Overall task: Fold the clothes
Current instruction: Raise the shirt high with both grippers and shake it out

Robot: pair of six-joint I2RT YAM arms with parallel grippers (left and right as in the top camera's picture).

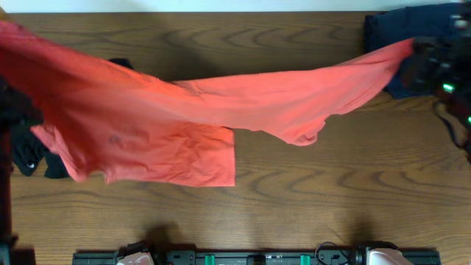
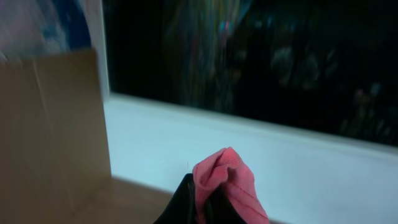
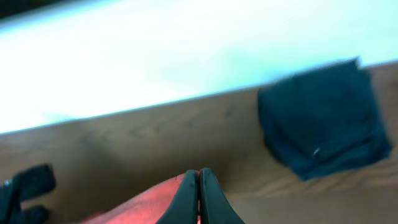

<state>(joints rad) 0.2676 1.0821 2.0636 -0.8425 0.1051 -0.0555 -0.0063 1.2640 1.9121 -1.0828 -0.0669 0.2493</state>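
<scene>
Left gripper (image 2: 198, 200) is clamped on a bunched corner of the coral-red T-shirt (image 1: 154, 121). Right gripper (image 3: 199, 182) has its fingers pressed flat together with a strip of the same red cloth at their base. From overhead the shirt hangs stretched between my two arms, running from the far-left edge of the table (image 1: 353, 191) up to the right gripper near the back-right corner. The middle sags and the wider body panel droops at left, its lower hem a straight line over the wood. There is open room in the front half of the table and the whole right-front quarter. The back-right corner is tight: a dark folded garment (image 1: 401, 29) lies there, just beside my right gripper, and the shirt's end crosses its near edge. At left a black shape (image 1: 29, 154) sits partly under the shirt's lower corner; I cannot tell what it is. Only the left wrist view shows the grip on that side, which overhead is hidden at the frame edge. It also shows a brown cardboard panel (image 2: 50, 124) standing close on one side, with a white ledge (image 2: 261, 155) behind. Only the right wrist view shows the dark garment as a squared fold lying flat on the wood, apart from my fingers. The view is blurred.
</scene>
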